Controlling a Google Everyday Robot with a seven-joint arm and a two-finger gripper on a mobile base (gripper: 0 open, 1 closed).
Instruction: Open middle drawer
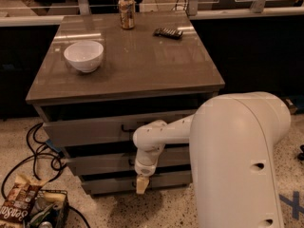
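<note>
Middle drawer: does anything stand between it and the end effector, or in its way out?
Nothing visible does. The end effector hangs in front of the bottom drawer, just below the middle drawer; only the robot's own arm crosses that drawer's front.

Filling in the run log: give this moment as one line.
gripper: hangs low, in front of lowest drawer | middle drawer: looks shut, not yet pulled

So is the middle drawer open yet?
Not yet, it looks shut. The middle drawer front doesn't stick out, and no inside shows. The gripper hangs lower down, in front of the bottom drawer.
</note>
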